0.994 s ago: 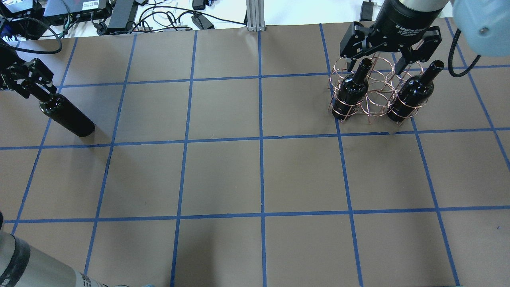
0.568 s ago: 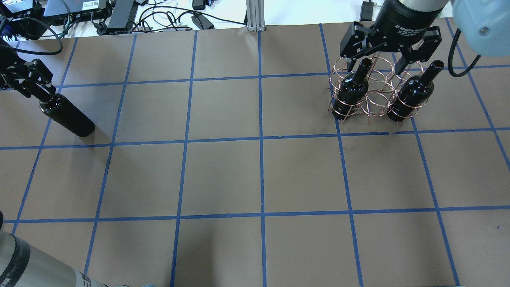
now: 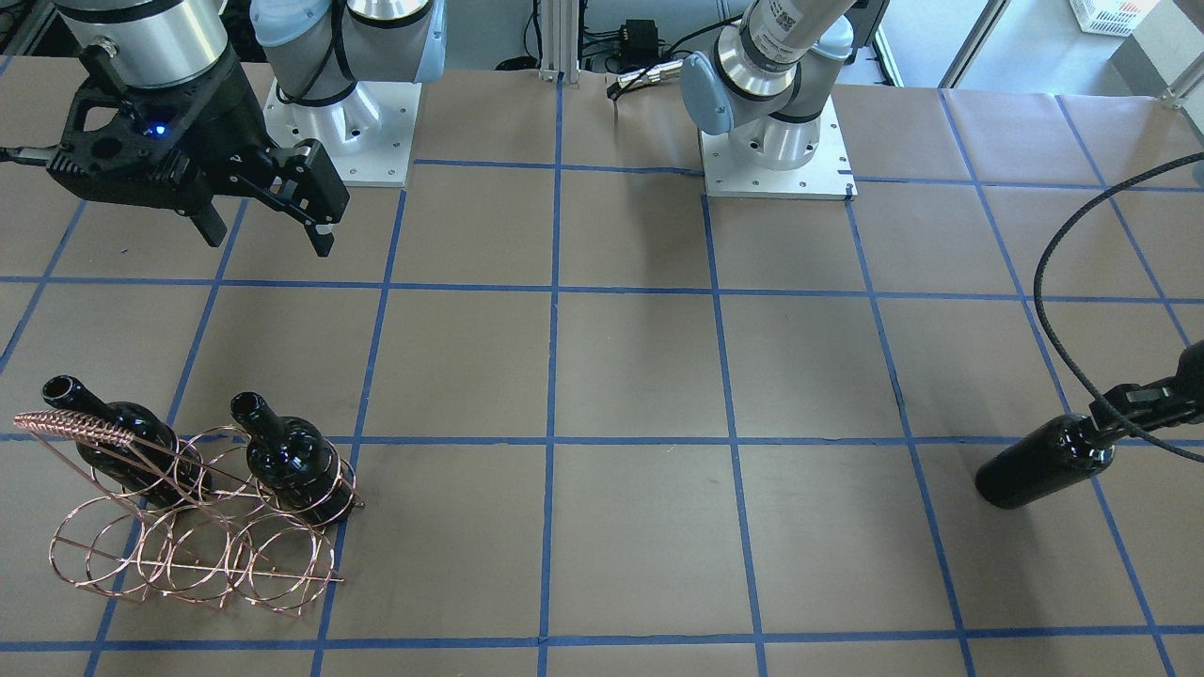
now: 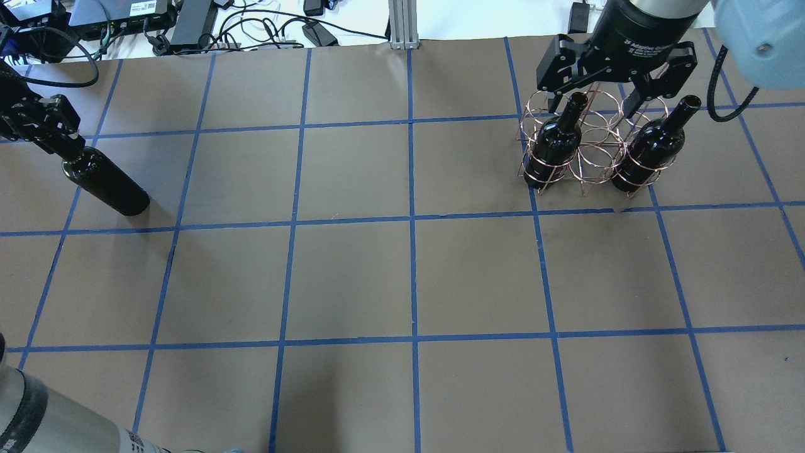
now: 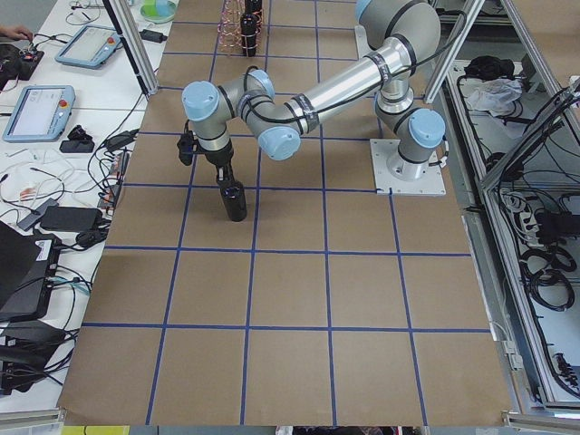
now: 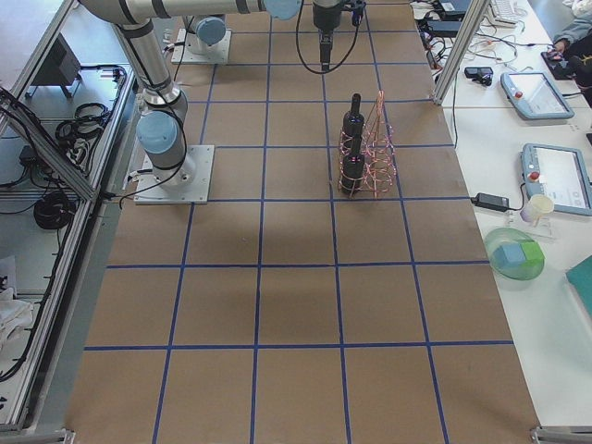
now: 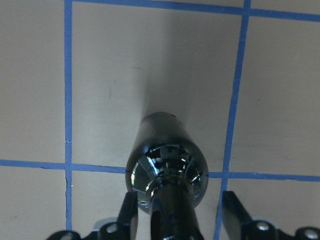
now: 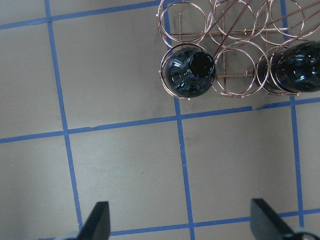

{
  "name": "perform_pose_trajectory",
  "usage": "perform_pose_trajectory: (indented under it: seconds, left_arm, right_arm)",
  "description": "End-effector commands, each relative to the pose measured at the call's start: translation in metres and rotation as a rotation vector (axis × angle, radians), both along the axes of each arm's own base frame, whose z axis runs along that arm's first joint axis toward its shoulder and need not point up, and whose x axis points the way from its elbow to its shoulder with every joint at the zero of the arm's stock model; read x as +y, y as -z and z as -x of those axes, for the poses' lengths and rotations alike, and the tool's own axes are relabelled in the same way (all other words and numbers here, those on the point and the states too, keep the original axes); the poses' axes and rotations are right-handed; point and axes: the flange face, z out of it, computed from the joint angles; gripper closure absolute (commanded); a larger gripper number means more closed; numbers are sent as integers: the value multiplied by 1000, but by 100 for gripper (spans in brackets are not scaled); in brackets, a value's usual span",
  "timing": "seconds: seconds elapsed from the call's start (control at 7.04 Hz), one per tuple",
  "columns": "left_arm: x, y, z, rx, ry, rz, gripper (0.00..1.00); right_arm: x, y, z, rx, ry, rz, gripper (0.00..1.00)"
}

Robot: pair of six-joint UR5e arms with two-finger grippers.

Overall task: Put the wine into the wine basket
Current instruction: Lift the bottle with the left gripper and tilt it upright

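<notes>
A black wine bottle (image 4: 107,184) stands upright at the table's left; it also shows in the front view (image 3: 1035,465) and the left wrist view (image 7: 167,150). My left gripper (image 4: 39,124) is open, its jaws on either side of the bottle's neck with small gaps (image 7: 175,215). The copper wire wine basket (image 4: 594,148) stands at the far right (image 3: 188,545) and holds two alike bottles (image 4: 556,141) (image 4: 654,148) in its outer hoops. My right gripper (image 4: 594,100) hangs open and empty above the bare table beside the basket (image 3: 268,235).
Cables and electronics (image 4: 188,25) lie past the table's far edge, beside an aluminium post (image 4: 402,25). The arm bases (image 3: 776,150) stand at the robot's side of the table. A black cable (image 3: 1072,310) loops above the left gripper.
My left gripper has closed a little at the bottle's neck. The bottle, the basket and the right gripper have not moved.
</notes>
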Motion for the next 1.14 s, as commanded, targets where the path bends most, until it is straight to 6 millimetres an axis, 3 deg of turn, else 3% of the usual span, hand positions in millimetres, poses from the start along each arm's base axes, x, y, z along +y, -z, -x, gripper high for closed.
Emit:
perform_pose_trajectory:
  seconds: [0.0, 0.28, 0.43, 0.57, 0.71, 0.99]
  left_arm:
    - [1, 1, -1, -3, 57, -4, 100]
    - [2, -4, 0, -1, 101, 6, 100]
    - [5, -19, 6, -3, 98, 25, 100]
    - [6, -37, 30, -17, 100, 46, 100]
    - [6, -61, 78, -32, 83, 67, 100]
    - [10, -89, 178, -32, 25, 90, 100]
  right_arm:
    - [0, 0, 0, 0, 0, 0, 0]
    - [0, 0, 0, 0, 0, 0, 0]
    - [0, 0, 0, 0, 0, 0, 0]
    - [0, 0, 0, 0, 0, 0, 0]
    - [0, 0, 0, 0, 0, 0, 0]
    - [0, 0, 0, 2, -1, 0, 0]
